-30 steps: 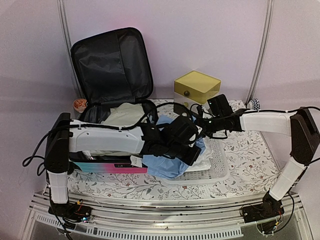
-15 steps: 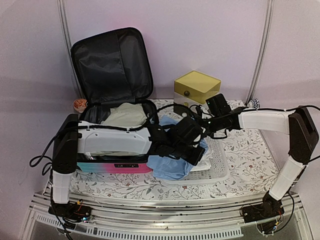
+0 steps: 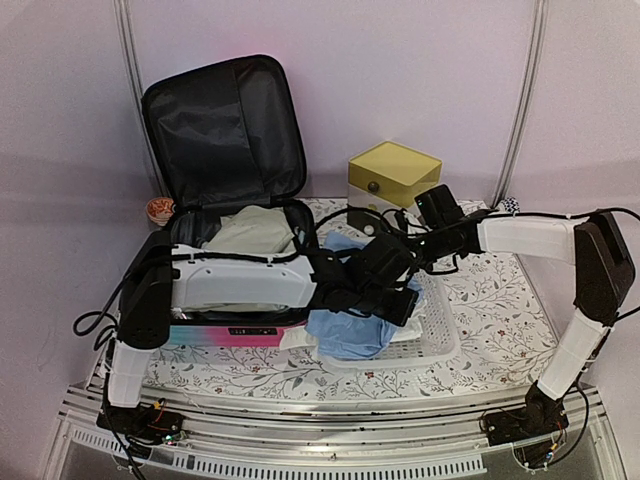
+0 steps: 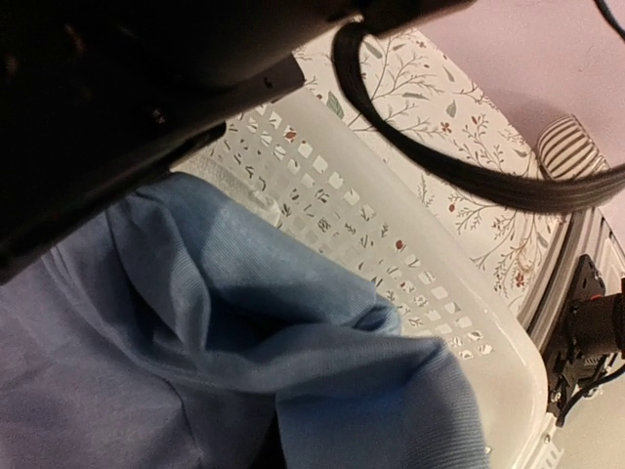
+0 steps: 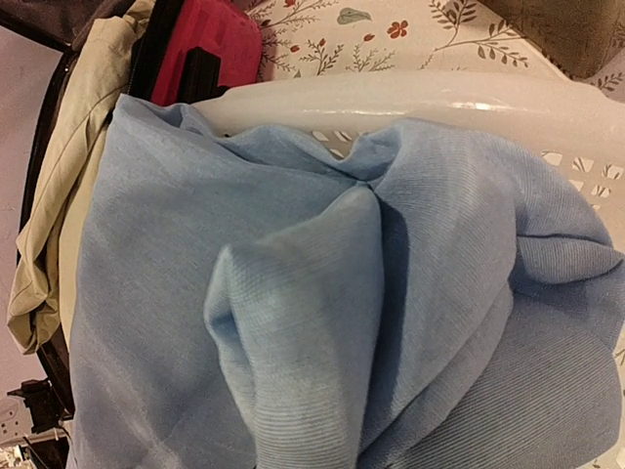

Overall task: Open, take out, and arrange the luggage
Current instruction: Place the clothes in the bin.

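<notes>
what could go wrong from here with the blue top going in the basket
1. The blue garment hangs over the rim of the white basket toward the luggage. If let go like this, it may slide out onto the table.
2. The left arm and right arm crowd together over the basket, with a loose black cable close by. They could bump or snag it.

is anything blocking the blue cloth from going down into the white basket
Nothing visible does. The blue cloth already drapes over the left part of the white basket, on the side toward the luggage. The left wrist view shows the basket's bare mesh wall right beside the cloth.
</notes>
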